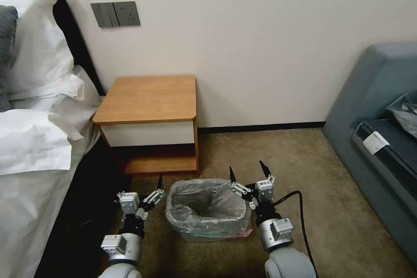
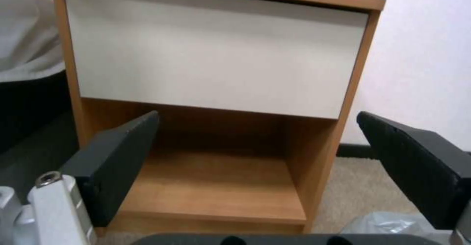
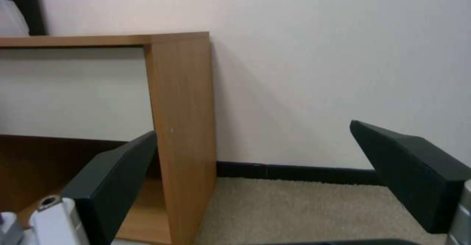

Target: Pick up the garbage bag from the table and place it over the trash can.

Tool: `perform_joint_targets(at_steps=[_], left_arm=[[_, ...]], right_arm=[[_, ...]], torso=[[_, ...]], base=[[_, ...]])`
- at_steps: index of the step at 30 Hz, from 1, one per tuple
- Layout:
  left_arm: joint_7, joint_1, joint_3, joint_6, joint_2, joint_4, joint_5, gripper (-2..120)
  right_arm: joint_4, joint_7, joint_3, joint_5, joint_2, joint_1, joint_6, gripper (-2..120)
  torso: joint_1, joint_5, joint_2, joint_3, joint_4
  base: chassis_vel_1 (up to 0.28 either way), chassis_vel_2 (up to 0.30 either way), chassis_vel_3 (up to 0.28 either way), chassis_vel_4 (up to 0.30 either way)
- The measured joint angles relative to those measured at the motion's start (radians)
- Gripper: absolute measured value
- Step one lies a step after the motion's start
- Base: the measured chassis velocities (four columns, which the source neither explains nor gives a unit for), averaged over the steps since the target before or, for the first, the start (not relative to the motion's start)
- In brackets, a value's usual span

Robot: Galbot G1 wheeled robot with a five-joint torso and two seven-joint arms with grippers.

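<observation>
The garbage bag (image 1: 207, 208), wrinkly silvery-grey film with a pinkish edge, lines the trash can (image 1: 204, 238) and is folded out over its rim on the carpet in front of the table (image 1: 147, 97). The table's wooden top is bare. My left gripper (image 1: 141, 186) hovers open just left of the bin. My right gripper (image 1: 246, 168) is open at the bin's right rim, fingers pointing forward. In the left wrist view the open left gripper (image 2: 260, 127) faces the table's white drawer front (image 2: 220, 53), with a corner of the bag (image 2: 388, 223) by one finger. The right gripper (image 3: 255, 134) frames the table's side panel (image 3: 184, 109) and holds nothing.
A bed with white pillows (image 1: 34, 130) runs along the left, close to my left arm. A blue-grey sofa (image 1: 378, 139) carrying a darker grey bag (image 1: 406, 113) stands on the right. Open carpet (image 1: 304, 173) lies between bin and sofa. A black cable (image 1: 299, 208) trails from my right arm.
</observation>
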Motion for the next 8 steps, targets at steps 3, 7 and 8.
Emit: perform_joint_targets(at_steps=[3, 7, 8], left_arm=[[0.0, 0.0, 0.0, 0.001, 0.0, 0.0, 0.0, 100], [-0.001, 0.0, 0.0, 0.003, 0.0, 0.0, -0.001, 100], [-0.001, 0.0, 0.0, 0.003, 0.0, 0.0, -0.001, 100]], right_arm=[[0.0, 0.0, 0.0, 0.0, 0.0, 0.0, 0.0, 100], [0.0, 0.0, 0.0, 0.0, 0.0, 0.0, -0.001, 100], [0.0, 0.0, 0.0, 0.0, 0.0, 0.0, -0.001, 100]], torso=[[0.0, 0.0, 0.0, 0.0, 0.0], [0.0, 0.0, 0.0, 0.0, 0.0], [0.0, 0.0, 0.0, 0.0, 0.0]], base=[[0.0, 0.0, 0.0, 0.0], [0.0, 0.0, 0.0, 0.0], [0.0, 0.0, 0.0, 0.0]])
